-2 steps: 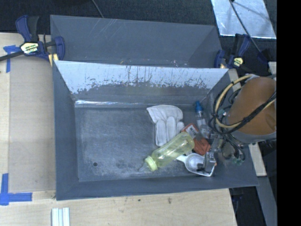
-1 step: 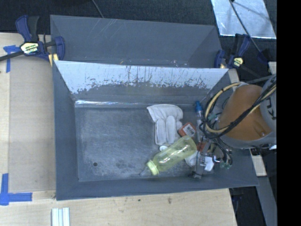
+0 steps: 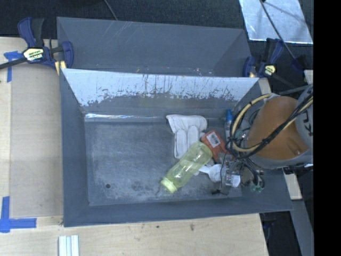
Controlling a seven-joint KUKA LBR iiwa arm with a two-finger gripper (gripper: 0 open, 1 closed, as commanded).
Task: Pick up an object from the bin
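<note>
The arm's wrist wore a rounded orange cover [image 3: 277, 135], smooth and dome-shaped, with a dull brownish sheen. Black cables [image 3: 246, 135] and a yellow cable [image 3: 254, 101] looped in a loose coil against the cover's left side, and one dark cable ran across the cover's face toward a grey arm link [image 3: 307, 127] at the cover's right. Below and to the left of the cover, the claw [image 3: 230, 177] was a small cluster of silvery metal and black parts. Thin green wires [image 3: 257, 184] sat just under the cover's lower edge.

Dark floor [image 3: 160, 1], silvery sheet [image 3: 274, 12]
</note>
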